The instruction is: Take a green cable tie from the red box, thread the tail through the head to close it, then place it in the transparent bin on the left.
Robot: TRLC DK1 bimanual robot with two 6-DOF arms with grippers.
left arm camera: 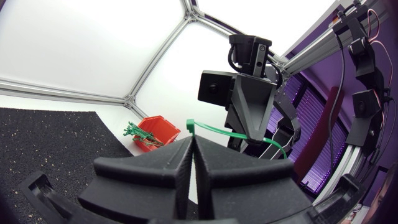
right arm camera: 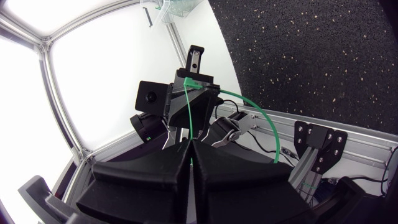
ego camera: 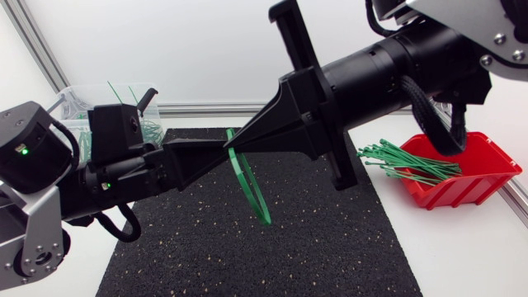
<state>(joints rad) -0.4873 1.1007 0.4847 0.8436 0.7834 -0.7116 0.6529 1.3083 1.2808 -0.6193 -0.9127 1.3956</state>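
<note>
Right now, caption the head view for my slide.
Left gripper and right gripper pinch one curved green cable tie above the black mat.

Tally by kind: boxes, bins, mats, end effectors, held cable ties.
Red plastic box: 1
Transparent plastic bin: 1
Black speckled mat: 1
Left end effector, right end effector, matte black: 2
Green cable tie, held: 1
Total: 6

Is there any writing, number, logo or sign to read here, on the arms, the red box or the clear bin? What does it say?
No readable text in any view.
Red plastic box: no label visible.
Transparent plastic bin: no print visible.
Left hand and right hand, black and wedge-shaped: plain, unmarked.
Small green light on the left arm's joint: a lamp, not a sign.
</note>
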